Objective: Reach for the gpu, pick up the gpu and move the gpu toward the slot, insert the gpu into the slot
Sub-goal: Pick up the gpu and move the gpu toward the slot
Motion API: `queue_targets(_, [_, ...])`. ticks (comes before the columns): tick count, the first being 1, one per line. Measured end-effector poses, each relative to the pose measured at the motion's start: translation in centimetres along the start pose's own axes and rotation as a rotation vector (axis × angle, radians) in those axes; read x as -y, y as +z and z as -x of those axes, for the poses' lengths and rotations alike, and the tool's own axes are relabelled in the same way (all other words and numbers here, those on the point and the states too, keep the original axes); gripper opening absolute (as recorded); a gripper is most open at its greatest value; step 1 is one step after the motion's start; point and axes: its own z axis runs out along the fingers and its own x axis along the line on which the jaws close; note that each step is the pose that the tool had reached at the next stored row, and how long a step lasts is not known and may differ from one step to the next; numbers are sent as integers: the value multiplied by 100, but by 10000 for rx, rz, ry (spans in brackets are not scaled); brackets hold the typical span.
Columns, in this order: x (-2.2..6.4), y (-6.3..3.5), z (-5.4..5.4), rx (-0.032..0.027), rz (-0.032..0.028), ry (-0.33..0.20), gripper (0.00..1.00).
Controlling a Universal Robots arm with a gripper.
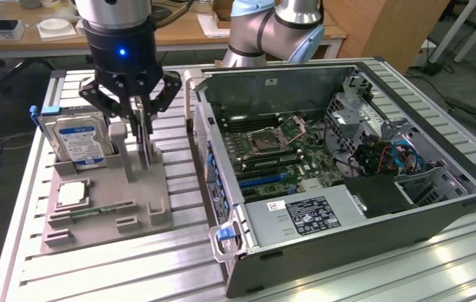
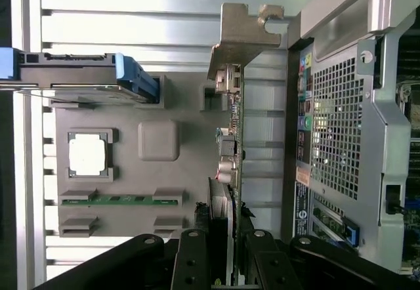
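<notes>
Slatted aluminium bench [image 1: 120,270] carries a grey fixture tray [image 1: 129,195] at the exterior view's left, beside the open computer case [image 1: 347,245]. The gpu [image 1: 145,157] hangs on edge above that tray. My gripper [image 1: 140,126] pinches it from above, one finger on each face.

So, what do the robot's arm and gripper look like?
The black gripper has a round body with a small blue light and jointed black fingers with bolts. Above it is a silver-grey wrist section. The arm has silver tubes and pale blue joint caps.
</notes>
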Motion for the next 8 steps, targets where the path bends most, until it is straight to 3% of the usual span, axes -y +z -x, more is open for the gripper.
queue_targets(8, [-4, -201, 4, 0, 0, 0, 27])
